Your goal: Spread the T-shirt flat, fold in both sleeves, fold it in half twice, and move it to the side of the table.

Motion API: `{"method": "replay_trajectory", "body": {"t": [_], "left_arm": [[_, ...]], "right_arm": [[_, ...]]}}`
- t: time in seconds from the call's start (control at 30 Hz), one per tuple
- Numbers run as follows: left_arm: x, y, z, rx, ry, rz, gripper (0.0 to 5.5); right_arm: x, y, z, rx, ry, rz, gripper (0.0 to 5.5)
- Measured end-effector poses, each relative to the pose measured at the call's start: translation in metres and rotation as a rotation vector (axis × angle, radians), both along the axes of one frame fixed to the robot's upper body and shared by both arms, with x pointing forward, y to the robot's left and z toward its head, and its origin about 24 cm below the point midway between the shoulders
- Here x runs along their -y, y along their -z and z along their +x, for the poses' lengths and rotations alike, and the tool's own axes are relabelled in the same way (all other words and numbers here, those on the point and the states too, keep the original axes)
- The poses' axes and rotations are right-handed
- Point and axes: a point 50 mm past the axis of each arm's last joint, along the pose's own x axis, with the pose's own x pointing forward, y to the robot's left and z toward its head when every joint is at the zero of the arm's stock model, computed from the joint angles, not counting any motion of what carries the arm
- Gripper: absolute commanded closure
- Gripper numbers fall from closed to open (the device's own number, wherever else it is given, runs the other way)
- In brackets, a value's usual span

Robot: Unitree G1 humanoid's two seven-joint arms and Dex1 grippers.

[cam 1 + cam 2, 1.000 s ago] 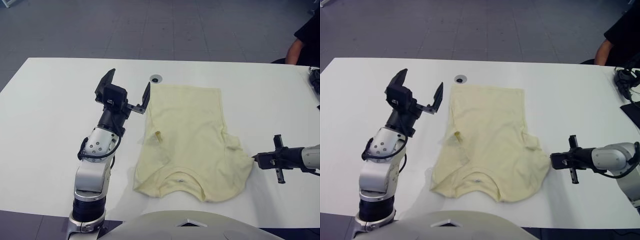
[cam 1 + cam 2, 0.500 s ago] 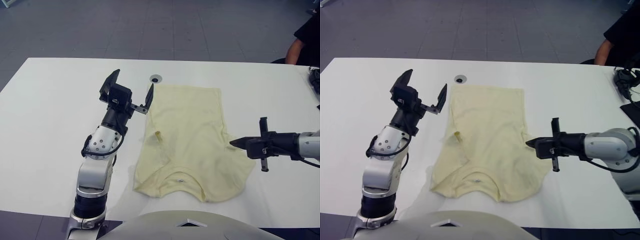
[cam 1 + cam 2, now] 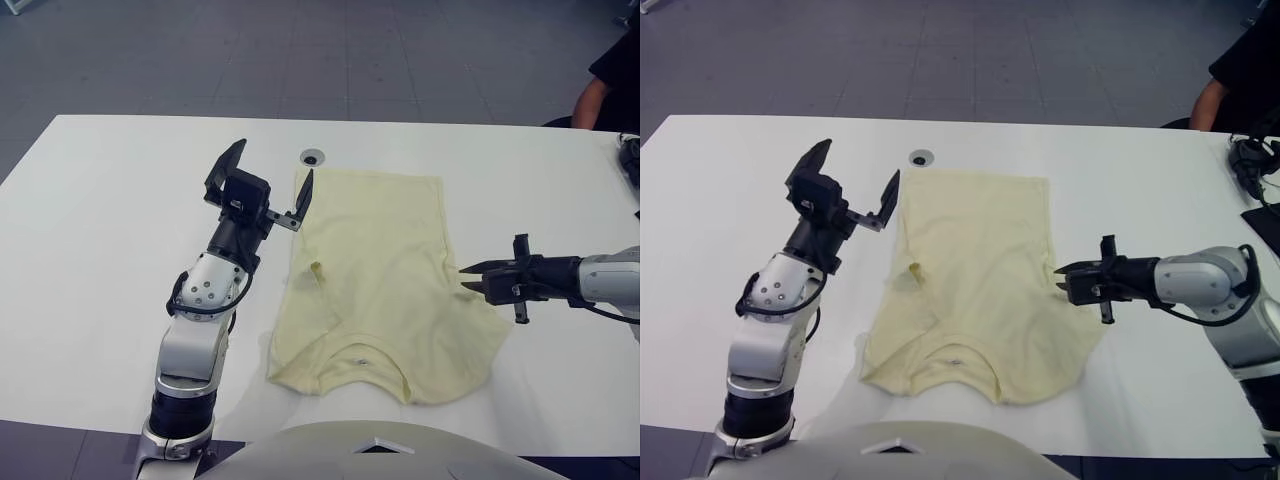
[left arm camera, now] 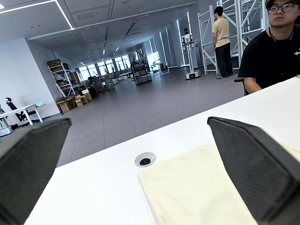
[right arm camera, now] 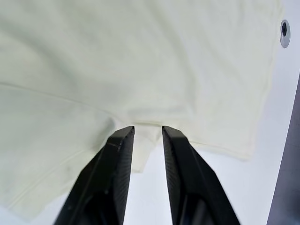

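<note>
Table point(image 3: 100, 200): white top, carries everything below.

T-shirt point(image 3: 380, 280): pale yellow, lying in the middle of the table, collar toward the robot, hem toward the far edge. The body is mostly flat, with creases along both sides.

Left gripper point(image 3: 858, 165): held up off the table just beside the hem corner on the robot's left. Jaws spread wide, nothing between them, no contact with the cloth.

Right gripper point(image 3: 468, 277): low at the shirt's right edge, near the crease where the sleeve meets the body. Jaws parted by a narrow gap; in the right wrist view the fingers point(image 5: 117, 164) frame the cloth edge but do not pinch it.

Grommet point(image 3: 312, 157): 1 small round port in the table, just beyond the hem corner.

Progress (judgement):
- Spreading looks largely done.
- The sleeve on the robot's left appears turned in over the body.
- The right sleeve area bulges outward, so that fold looks unfinished and seems to be the step in hand.
- The 2 half-folds and the move to the table's side remain.

Writing: none readable. A small spot inside the collar point(image 3: 360, 362) may be a label, too small to tell.
</note>
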Motion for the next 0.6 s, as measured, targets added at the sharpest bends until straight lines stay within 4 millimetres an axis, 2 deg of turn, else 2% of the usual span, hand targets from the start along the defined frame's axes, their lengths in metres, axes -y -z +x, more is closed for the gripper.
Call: {"method": "replay_trajectory", "body": {"t": [0.2,0.6], "left_arm": [[0.0,-0.001,-0.002,0.001,-0.001,-0.002,0.1],[0.0,-0.002,-0.003,0.006,-0.001,-0.001,0.1]], "right_arm": [[0.018,0.002,-0.013,-0.053,0.06,-0.045,2.94],[0.036,0.004,-0.021,-0.073,0.083,-0.197,1.01]]}}
